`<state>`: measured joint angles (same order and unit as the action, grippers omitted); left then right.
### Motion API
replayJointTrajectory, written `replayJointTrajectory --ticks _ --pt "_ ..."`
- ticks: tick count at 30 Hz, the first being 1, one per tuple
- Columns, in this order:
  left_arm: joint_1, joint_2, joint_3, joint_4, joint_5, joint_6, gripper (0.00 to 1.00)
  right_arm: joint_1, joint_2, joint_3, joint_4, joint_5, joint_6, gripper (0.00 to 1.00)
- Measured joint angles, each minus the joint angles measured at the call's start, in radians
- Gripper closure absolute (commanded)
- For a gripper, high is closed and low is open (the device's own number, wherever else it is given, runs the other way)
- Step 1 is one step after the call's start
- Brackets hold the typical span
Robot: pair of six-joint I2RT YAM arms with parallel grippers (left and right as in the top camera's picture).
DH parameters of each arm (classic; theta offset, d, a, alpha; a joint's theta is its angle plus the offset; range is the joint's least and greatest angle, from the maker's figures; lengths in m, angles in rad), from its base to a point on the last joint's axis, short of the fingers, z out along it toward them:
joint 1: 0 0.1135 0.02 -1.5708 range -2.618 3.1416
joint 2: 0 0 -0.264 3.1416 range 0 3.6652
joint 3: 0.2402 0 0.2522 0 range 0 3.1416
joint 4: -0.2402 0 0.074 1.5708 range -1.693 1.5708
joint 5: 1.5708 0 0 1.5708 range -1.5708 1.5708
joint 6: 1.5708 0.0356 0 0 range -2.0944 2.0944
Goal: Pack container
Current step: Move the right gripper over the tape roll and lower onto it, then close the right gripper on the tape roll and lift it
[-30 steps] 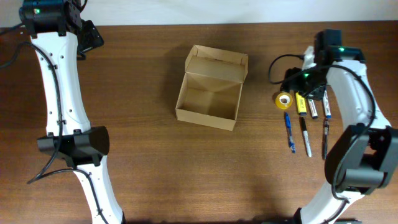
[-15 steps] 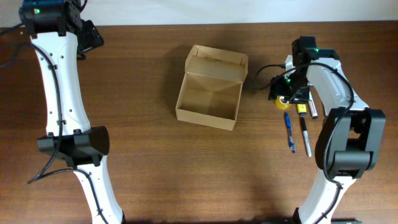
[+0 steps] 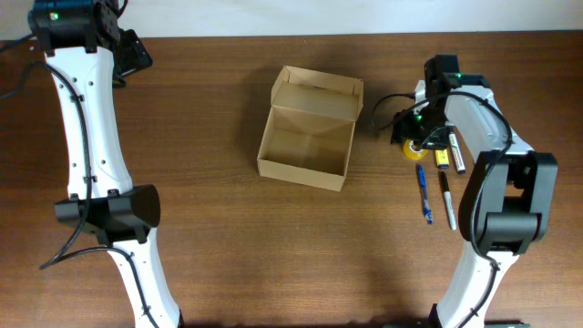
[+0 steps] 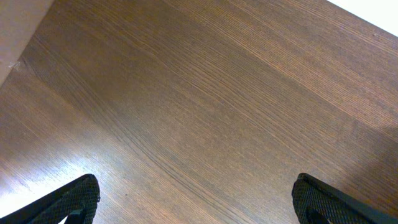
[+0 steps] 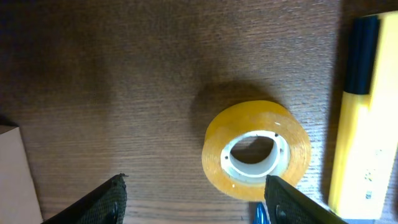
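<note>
The container is an open tan cardboard box at the table's middle, flap lid raised at its far side; its corner shows in the right wrist view. A yellow tape roll lies flat right of it, large in the right wrist view. A yellow highlighter, a blue pen and several markers lie beside it. My right gripper is open just above the tape roll, its right finger next to the roll. My left gripper is open over bare wood at the far left.
The left arm stretches along the table's left side. The table's far edge runs behind the box. A black marker lies right of the blue pen.
My right gripper has come down toward the tape roll. The left arm has not moved.
</note>
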<state>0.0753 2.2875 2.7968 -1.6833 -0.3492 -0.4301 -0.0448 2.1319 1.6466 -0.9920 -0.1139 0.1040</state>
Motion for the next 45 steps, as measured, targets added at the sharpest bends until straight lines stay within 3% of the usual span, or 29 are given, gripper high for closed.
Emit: replayJointTrajectory --ticks 21,35,42,45 --pt "0.0 0.0 0.0 0.0 0.0 0.0 0.0 0.004 0.053 0.0 0.037 0.0 0.0 0.29" --pt "0.0 0.0 0.0 0.0 0.0 0.0 0.0 0.019 0.069 0.0 0.036 0.009 -0.003 0.53" --pt "0.0 0.0 0.0 0.0 0.0 0.0 0.0 0.019 0.069 0.0 0.034 0.027 -0.004 0.77" --pt "0.0 0.0 0.0 0.0 0.0 0.0 0.0 0.019 0.069 0.0 0.024 0.047 -0.002 0.79"
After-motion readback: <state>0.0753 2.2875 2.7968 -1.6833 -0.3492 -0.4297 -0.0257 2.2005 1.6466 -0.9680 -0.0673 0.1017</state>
